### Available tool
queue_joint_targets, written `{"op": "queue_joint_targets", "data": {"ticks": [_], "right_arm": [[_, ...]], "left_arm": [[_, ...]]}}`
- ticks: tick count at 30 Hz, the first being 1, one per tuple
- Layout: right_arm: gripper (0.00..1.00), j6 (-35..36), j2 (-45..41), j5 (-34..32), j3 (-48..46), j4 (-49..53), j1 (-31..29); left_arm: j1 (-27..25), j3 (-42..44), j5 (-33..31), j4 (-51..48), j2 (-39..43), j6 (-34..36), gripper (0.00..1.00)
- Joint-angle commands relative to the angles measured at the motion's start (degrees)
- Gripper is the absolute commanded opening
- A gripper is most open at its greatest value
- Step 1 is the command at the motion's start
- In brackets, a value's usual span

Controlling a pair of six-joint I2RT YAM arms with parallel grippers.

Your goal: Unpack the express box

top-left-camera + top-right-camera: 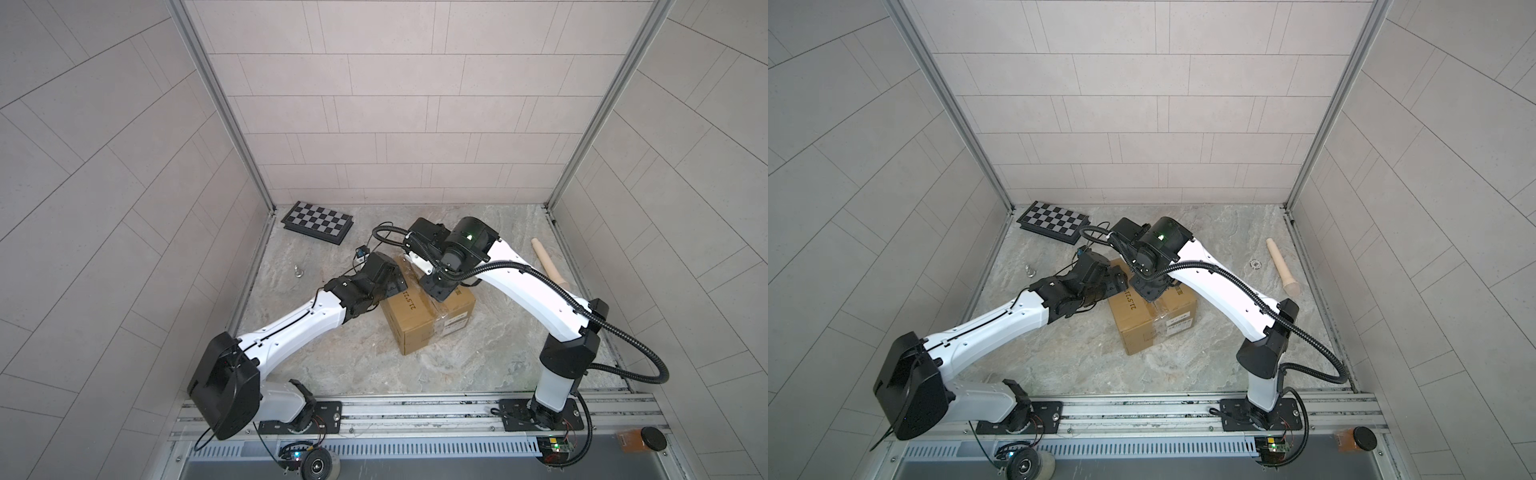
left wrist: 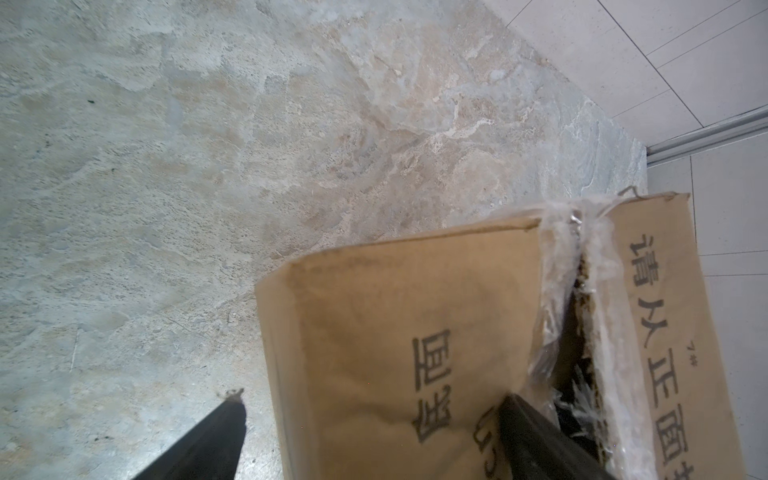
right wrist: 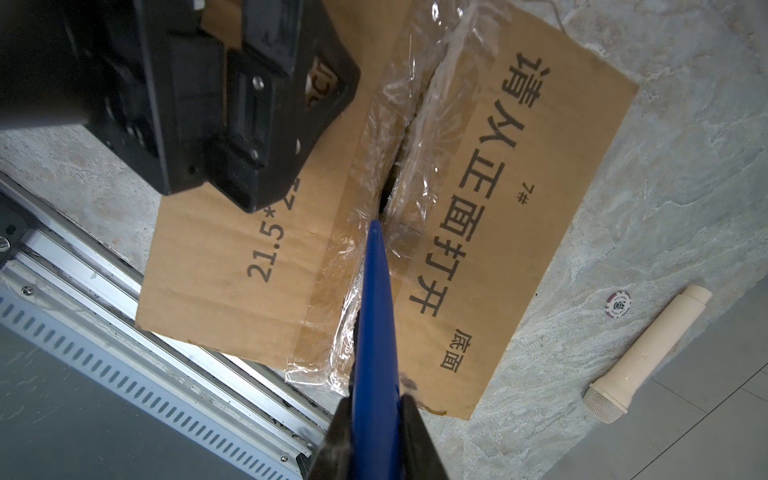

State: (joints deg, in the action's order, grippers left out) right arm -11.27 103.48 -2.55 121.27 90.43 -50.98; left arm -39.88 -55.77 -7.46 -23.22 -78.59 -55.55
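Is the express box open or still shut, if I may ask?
Shut but breached: flaps of the express box lie flat, yet the clear tape is torn, showing a dark gap.

Marbled grey counter [image 1: 332,361], bearing express box [image 1: 419,328], chequered board [image 1: 318,222], cream microphone [image 1: 547,262], poker chip [image 3: 618,304], small metal piece [image 1: 298,271].

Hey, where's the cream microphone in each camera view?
In a top view: cream microphone lies right of the express box.
In a top view: likewise, near the right wall.
Left wrist: not in it.
Right wrist: beside the poker chip, past the box.
Shared landmark: the express box.
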Motion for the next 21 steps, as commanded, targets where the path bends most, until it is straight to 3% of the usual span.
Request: {"op": "queue_joint_targets", "data": {"ticks": [1,11,21], "right_arm": [[0.00,-0.24,-2.14,8.96,-0.60,9.04,-1.84],[0.00,0.43,-7.06,10.78,-2.16,11.28,-1.84],[0.00,0.70,-2.62,12.06,-4.53,5.39,-1.60]], "left_arm": [[1.08,4.87,-4.49,-16.70,-5.72,0.98,0.98],[1.47,4.88,-4.56,-16.82,-6.14,1.14,0.98],[1.47,4.48,-4.34,-16.37,-5.00,1.41,0.98]]}}
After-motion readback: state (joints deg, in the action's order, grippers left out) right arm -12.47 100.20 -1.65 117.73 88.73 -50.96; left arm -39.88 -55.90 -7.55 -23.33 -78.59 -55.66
